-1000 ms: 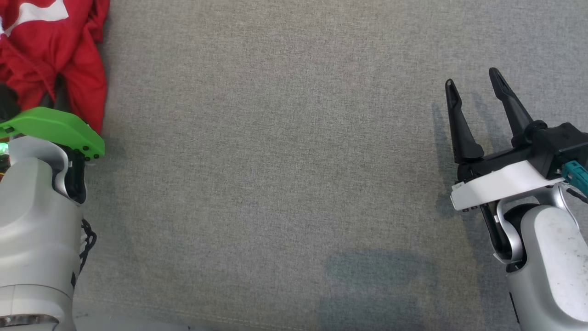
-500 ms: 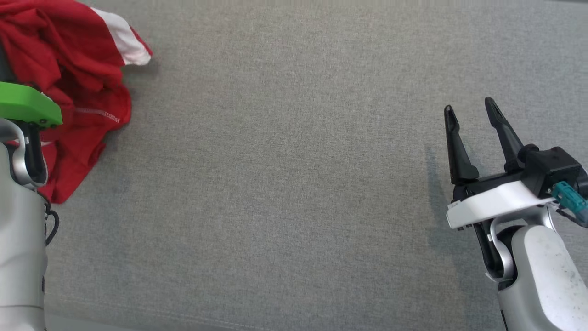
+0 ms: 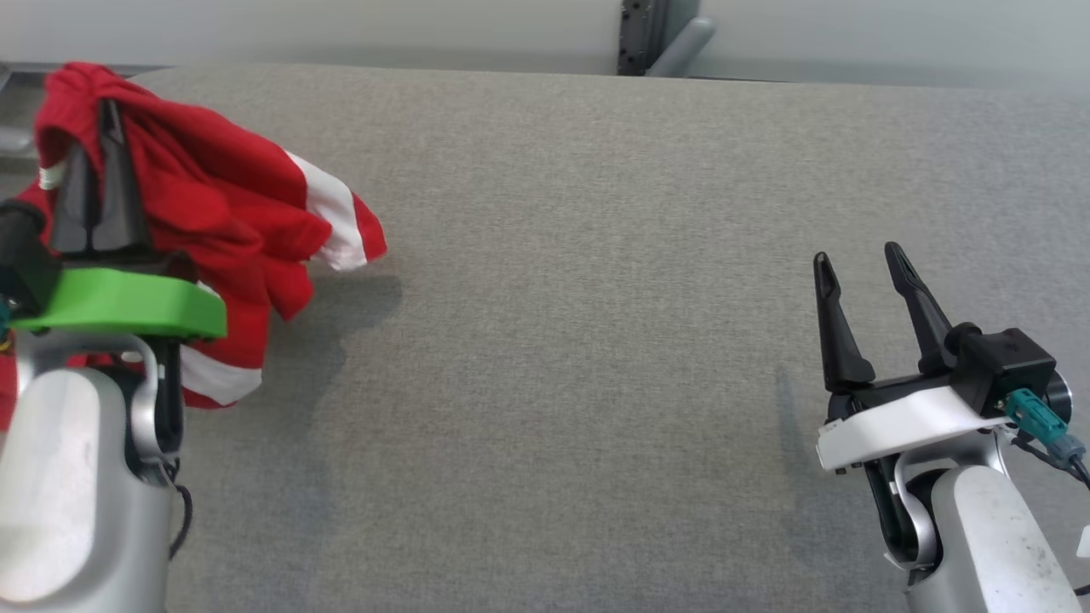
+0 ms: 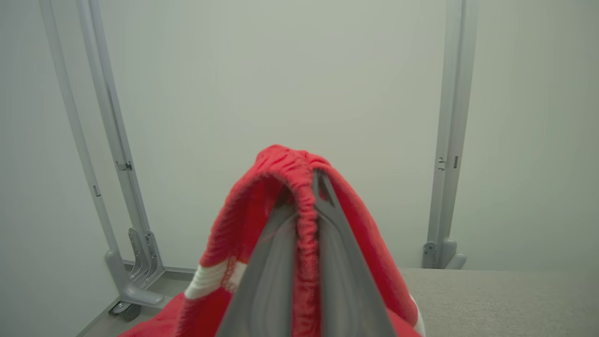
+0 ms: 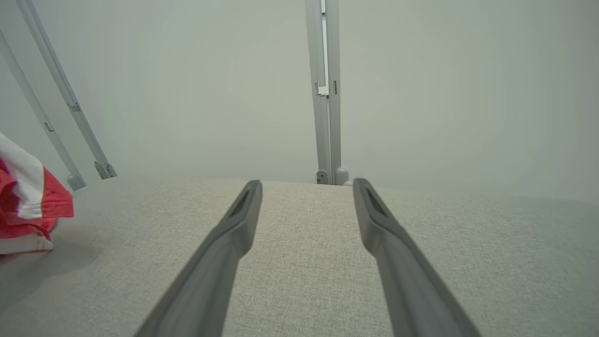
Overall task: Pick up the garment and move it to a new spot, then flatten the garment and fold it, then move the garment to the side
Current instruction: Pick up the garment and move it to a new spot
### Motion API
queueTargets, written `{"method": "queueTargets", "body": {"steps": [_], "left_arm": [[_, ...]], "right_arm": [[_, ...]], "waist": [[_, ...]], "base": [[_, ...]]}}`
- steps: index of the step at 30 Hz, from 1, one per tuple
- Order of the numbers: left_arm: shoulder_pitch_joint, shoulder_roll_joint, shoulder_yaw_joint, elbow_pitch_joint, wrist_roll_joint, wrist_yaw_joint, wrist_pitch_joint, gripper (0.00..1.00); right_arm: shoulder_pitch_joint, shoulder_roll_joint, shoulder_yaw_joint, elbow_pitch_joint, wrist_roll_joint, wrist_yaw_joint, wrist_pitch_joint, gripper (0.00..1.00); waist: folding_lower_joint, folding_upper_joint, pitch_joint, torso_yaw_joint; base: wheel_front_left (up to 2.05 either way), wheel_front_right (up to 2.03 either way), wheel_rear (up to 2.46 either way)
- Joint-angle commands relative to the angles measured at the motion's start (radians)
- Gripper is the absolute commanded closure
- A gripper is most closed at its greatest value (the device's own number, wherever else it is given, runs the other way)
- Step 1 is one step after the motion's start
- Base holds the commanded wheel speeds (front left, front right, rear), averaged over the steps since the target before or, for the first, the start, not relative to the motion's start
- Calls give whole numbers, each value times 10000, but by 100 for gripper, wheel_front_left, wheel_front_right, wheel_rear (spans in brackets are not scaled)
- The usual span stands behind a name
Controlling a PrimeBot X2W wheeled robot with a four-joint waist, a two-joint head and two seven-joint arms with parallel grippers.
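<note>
Looking down from the head, you have the left gripper [image 3: 94,140] at the far left, fingers pressed together and clamped on the garment [image 3: 213,196]. The red cloth with white bands is bunched over the fingertips. It drapes down past the green plate [image 3: 119,302] on that wrist, toward the left edge of the table [image 3: 553,298]. A striped flap sticks out to the right, and its shadow falls on the grey cover below it. You cannot tell from here whether the lowest fold touches the table, since the forearm hides it.

From the left wrist, you see the left gripper [image 4: 303,187] pinching a gathered elastic hem that runs up between the two fingers. The garment [image 4: 243,215] is hooded over both tips. Behind it stand a pale wall [image 4: 281,70] and grey frame posts [image 4: 447,140], and a corner of the table [image 4: 491,299] shows at lower right.

Your right gripper [image 3: 857,255] sits at the right side, well apart from the garment, its fingers spread wide and empty above the table. From the right wrist, the right gripper [image 5: 306,185] frames the table [image 5: 304,262]. A post [image 5: 323,93] stands beyond the table's far edge, and the garment [image 5: 23,206] hangs at the left edge of that view.
</note>
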Motion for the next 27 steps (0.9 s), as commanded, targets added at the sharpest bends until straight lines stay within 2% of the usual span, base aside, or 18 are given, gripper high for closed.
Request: {"method": "queueTargets", "body": {"steps": [1,5,10,17,22,27], "left_arm": [[273,-75,-52,-240,-54,89,79,100],[975,-398,-447,-1165,-115,215,462,100],[1181,-861,-1256,-1371,-133,2,920,100],[757,-1520,-2490,-572,77,-418,1189,100],[408,-1879,-3110,222,207,-532,1225,100],[113,-2089,-3769,1094,340,-719,1370,100]], "right_arm": [[104,19,-26,-17,7,1,-78,0],[148,80,-2,-12,8,1,-104,0],[79,135,82,14,85,1,-157,0],[-180,183,210,233,185,1,-371,0],[-225,202,380,429,384,1,-547,0],[-235,210,402,580,663,1,-722,0]], "waist": [[1,-1,-339,-652],[1,-1,-291,-1220],[1,-1,-91,-2054],[1,-1,219,-3473],[1,-1,524,-4524],[1,-1,954,-5199]], "base": [[0,0,0],[0,0,0],[0,0,0],[0,0,0],[0,0,0],[0,0,0]]}}
